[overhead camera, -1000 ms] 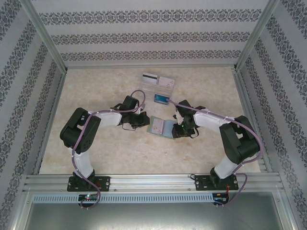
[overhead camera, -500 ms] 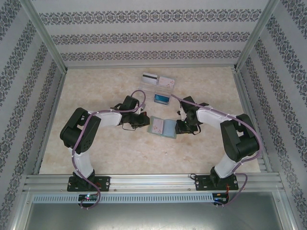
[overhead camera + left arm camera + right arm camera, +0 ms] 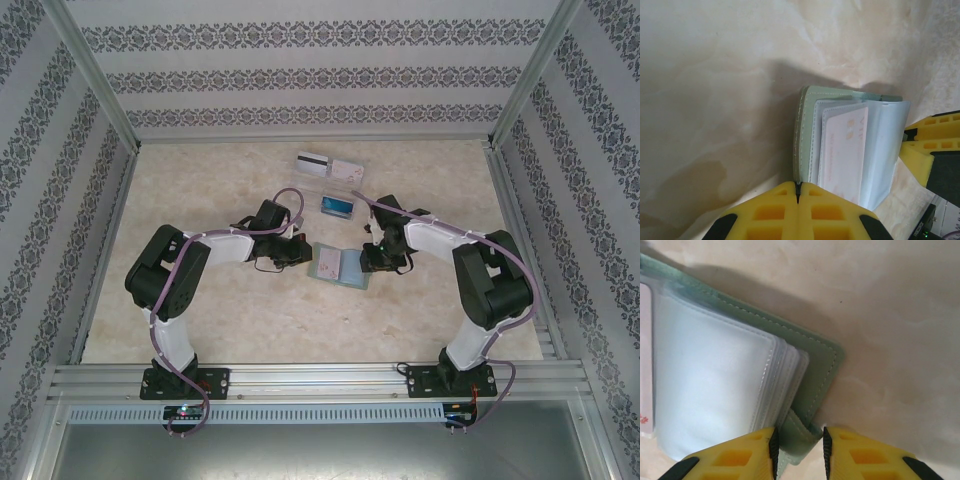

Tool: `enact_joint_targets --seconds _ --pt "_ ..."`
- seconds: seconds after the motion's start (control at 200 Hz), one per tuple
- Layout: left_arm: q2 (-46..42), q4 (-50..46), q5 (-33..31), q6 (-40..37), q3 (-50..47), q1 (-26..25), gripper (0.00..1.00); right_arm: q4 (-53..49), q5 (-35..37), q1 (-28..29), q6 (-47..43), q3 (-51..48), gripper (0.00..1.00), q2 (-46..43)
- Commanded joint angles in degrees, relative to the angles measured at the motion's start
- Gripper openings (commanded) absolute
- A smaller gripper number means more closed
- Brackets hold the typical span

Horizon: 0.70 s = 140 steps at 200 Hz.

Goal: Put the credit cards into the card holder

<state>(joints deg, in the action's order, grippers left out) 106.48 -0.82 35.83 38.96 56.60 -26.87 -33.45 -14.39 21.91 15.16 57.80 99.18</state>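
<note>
"Left wrist view, bottom edge: how do the fingers of the left gripper (image 3: 797, 192) sit?"
"Pressed together, pinching the green cover of the card holder (image 3: 807, 135). A pink card (image 3: 845, 145) sits in its clear pocket."
"And the right gripper (image 3: 799, 440)?"
"Slightly parted, straddling the cover's corner at the bottom of its view. The finger on the frame's left touches it."
"Other cards?"
"Top external view: a striped white card (image 3: 312, 163), a second pink card (image 3: 347, 172) and a blue card (image 3: 336, 206) lie higher in the frame than the open holder, in clear plastic trays."
</note>
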Motion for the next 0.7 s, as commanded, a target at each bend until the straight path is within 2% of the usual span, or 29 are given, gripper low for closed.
enact_joint_targets --seconds 0.0,0.19,0.34,0.42,0.555,0.694 --pt "0.1 -1.4 0.6 -1.6 -0.1 0.6 0.02 -0.8 0.2 1.1 -0.8 0.8 0.32 0.9" --pt "0.4 -2.3 0.5 -2.0 0.3 0.8 0.02 -0.6 -0.2 0.9 -0.4 -0.7 0.14 -0.1" --pt "0.4 -2.8 0.3 -2.1 0.3 1.7 0.02 -1.3 -1.8 0.2 -0.6 -0.9 0.10 -2.7" --pt "0.2 -3.7 -0.5 -2.5 0.2 2.4 0.01 0.5 -6.9 -1.4 -0.5 -2.0 0.10 -5.4" --pt "0.3 -3.9 -1.2 -3.3 -1.3 4.6 0.01 8.1 -22.8 -6.7 0.4 -6.0 0.09 -11.3" --pt "0.5 -2.9 -0.8 -3.3 -2.7 6.7 0.00 14.3 -31.3 -9.3 3.7 -8.1 0.08 -13.6"
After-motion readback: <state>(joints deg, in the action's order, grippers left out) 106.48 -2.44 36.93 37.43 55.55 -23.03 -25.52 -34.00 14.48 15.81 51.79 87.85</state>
